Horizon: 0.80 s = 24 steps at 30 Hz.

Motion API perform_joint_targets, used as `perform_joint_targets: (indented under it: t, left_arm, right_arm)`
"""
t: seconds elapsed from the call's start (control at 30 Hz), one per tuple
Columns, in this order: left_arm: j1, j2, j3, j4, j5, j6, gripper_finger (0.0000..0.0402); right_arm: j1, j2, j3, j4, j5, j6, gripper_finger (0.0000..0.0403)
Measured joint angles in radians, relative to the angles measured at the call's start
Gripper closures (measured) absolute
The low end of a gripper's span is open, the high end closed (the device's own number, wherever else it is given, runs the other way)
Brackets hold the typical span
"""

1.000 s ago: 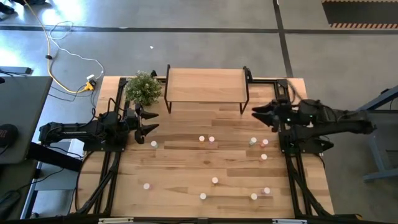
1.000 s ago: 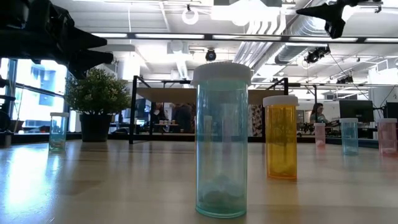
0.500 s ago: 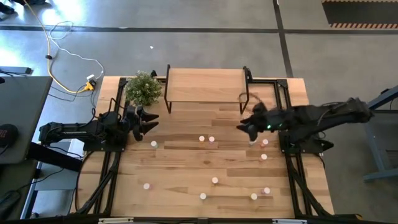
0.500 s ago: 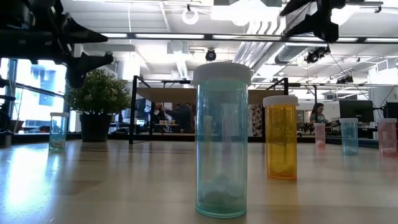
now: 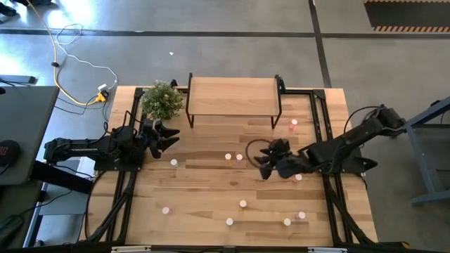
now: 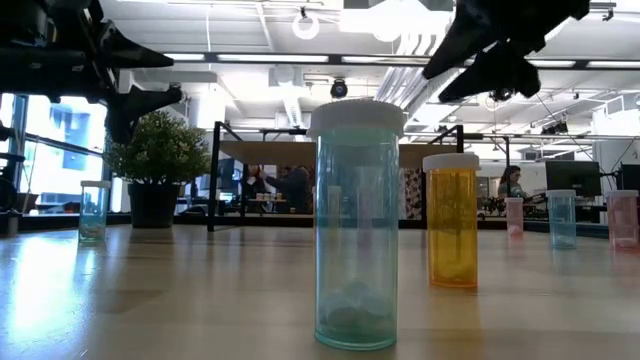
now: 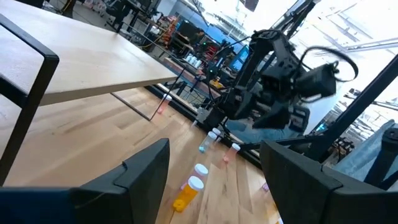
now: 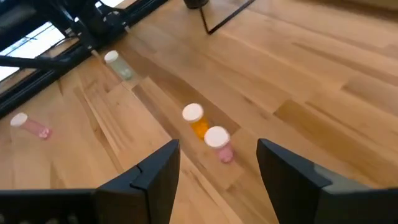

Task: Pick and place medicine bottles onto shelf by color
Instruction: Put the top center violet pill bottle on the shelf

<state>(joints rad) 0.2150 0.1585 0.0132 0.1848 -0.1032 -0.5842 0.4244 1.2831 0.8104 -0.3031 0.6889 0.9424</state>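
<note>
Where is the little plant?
In the high view the plant sits at the table's far left corner, right beside the shelf's left legs. The left hand hovers just in front of it.

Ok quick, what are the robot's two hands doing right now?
Left hand: open, holding nothing, waiting near the plant.
Right hand: open, holding nothing, above the table by two bottles.

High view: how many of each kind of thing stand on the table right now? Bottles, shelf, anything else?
medicine bottles: 10 in sight; the right arm reaches over the table and may hide more
shelf: 1
potted plant: 1
Total: 12 things in sight
</note>
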Motion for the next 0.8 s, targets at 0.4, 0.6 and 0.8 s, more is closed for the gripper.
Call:
perform_joint_targets:
  t: [0.4, 0.6, 0.8]
  left_arm:
    - [0.000, 0.000, 0.000, 0.000, 0.013, -0.005, 0.0163]
    - [0.000, 0.000, 0.000, 0.000, 0.013, -0.007, 0.0163]
    - [0.000, 0.000, 0.000, 0.000, 0.013, -0.007, 0.0163]
  right_arm:
    - [0.007, 0.230, -0.001, 0.135, 0.039, 0.000, 0.0199]
    - [-0.019, 0.300, -0.001, 0.242, -0.019, -0.061, 0.0199]
    - [-0.027, 0.367, -0.001, 0.321, -0.019, -0.130, 0.0199]
